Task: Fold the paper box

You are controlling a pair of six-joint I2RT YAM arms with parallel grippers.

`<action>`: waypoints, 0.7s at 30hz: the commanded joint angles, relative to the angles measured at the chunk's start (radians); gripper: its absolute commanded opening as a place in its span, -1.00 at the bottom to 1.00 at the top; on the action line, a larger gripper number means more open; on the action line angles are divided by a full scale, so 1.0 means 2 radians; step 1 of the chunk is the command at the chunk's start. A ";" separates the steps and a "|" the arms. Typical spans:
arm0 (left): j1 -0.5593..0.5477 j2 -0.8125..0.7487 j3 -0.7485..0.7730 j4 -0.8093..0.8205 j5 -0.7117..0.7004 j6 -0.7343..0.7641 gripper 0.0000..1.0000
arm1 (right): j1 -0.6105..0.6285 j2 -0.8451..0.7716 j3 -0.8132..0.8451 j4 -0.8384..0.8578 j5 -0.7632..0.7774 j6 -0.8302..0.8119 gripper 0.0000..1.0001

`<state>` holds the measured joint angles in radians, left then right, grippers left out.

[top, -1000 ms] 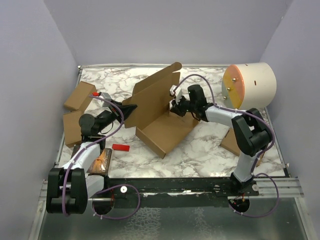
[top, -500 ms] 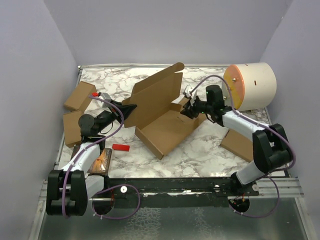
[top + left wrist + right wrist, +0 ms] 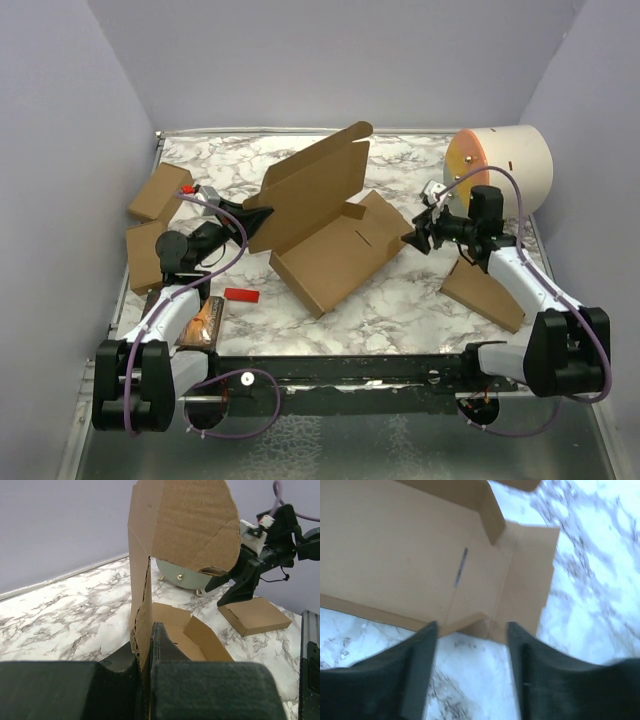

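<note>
The box [image 3: 335, 250] sits in the middle of the table [image 3: 400, 305]. Its tray lies flat with the open side up. Its lid [image 3: 310, 190] stands up from the far side and leans back a little. The left gripper [image 3: 258, 214] is at the left end of the lid. Its fingers [image 3: 162, 642] are pressed tight on the cardboard, one on each side of the edge, so the lid is pinched between them. The right gripper [image 3: 413, 240] is just beside the right end of the box, near a side flap [image 3: 385, 215] that lies flat on the table. Its fingers [image 3: 415, 670] are wide apart and nothing is between them. In the right wrist view they hang over the near corner of the box, and I cannot tell if they touch it. A big cream cylinder [image 3: 500, 170] with an orange end lies at the far right. Two small boxes [image 3: 160, 192] lie at the left of the table, and one more small box [image 3: 483, 293] lies at the right, near the right arm. A little red piece [image 3: 241, 295] lies near the left front of the box.
</note>
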<state>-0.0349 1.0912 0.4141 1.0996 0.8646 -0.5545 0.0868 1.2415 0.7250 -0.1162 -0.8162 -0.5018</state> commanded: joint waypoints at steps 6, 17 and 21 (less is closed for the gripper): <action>-0.003 -0.003 -0.004 0.075 0.018 -0.025 -1.00 | -0.028 0.127 0.087 -0.079 0.094 0.017 -0.84; -0.004 0.003 -0.004 0.090 0.022 -0.033 -1.00 | 0.008 0.197 0.104 -0.121 0.040 -0.013 -0.97; -0.004 0.006 -0.004 0.091 0.023 -0.035 -1.00 | 0.043 0.200 0.102 -0.117 0.043 -0.017 -0.97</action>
<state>-0.0353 1.0988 0.4126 1.2217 0.8898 -0.6125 0.1040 1.6348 0.9310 -0.3347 -0.6918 -0.5037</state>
